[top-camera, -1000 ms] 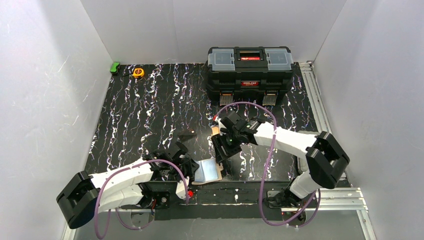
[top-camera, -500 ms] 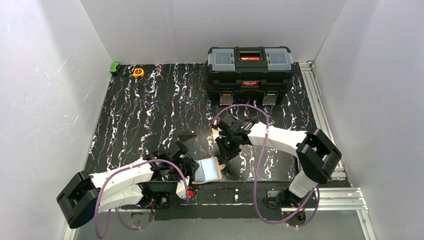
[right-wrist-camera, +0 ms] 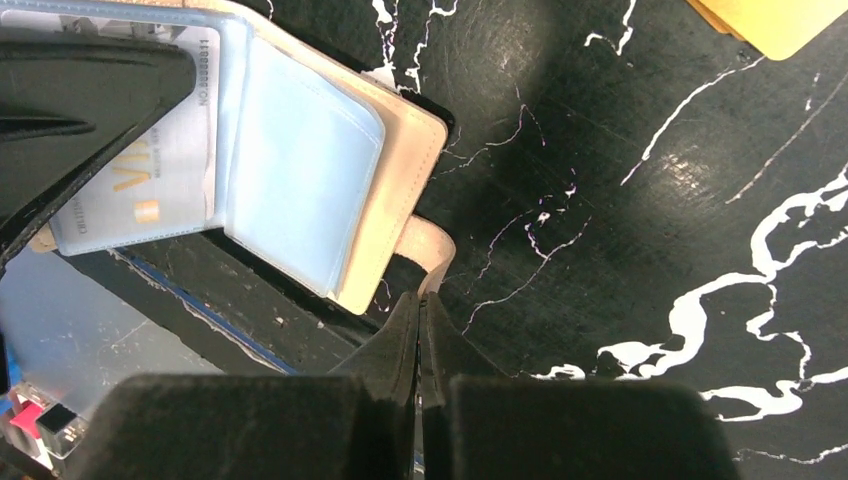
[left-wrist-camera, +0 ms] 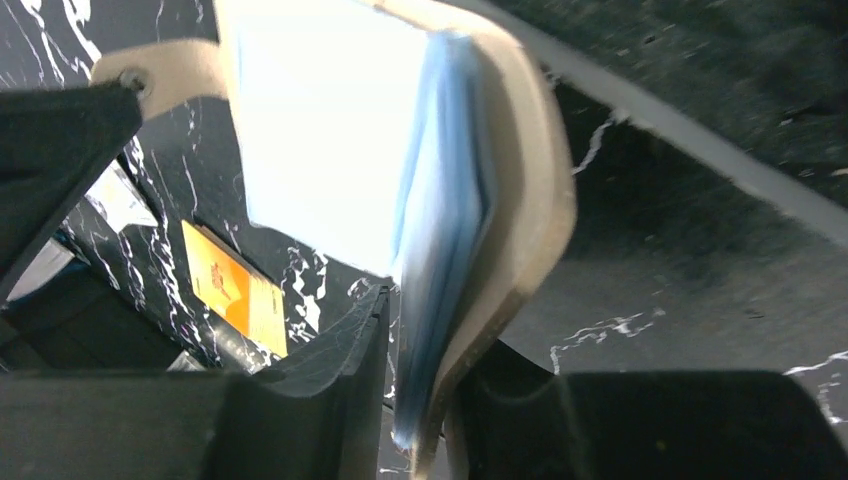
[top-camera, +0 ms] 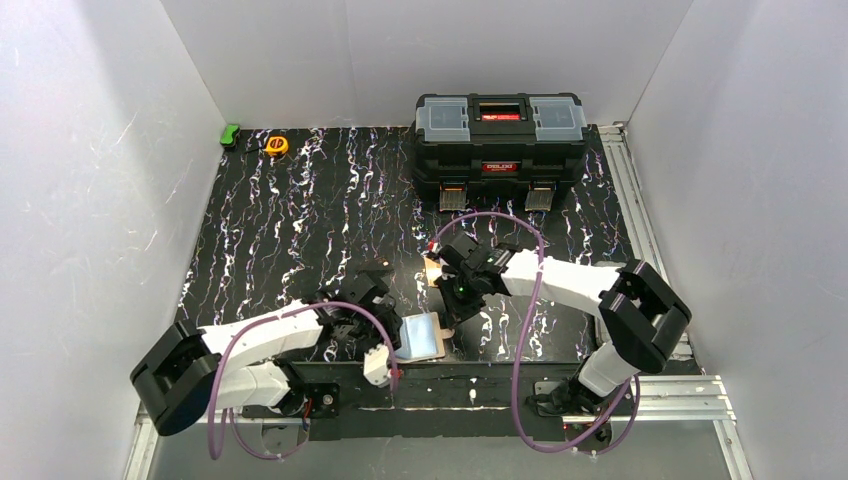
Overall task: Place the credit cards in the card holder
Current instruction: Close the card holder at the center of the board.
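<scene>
The cream card holder lies open near the table's front edge, its pale blue sleeves up. One sleeve holds a pale card. In the left wrist view the card holder stands on edge between my left gripper's jaws. The right finger touches the cover, and a thin gap shows beside the left one. My right gripper is shut, with the holder's snap tab pinched at its tips. The orange card lies flat on the mat behind the holder. The black card does not stand out against the dark mat.
A big black toolbox stands at the back. A yellow tape measure and a green object sit in the far left corner. A metal rail runs along the right side. White walls enclose the table.
My right gripper came down toward the holder and closed on its tab. My left arm shifted forward and its jaws loosened round the holder, which turned a little.
</scene>
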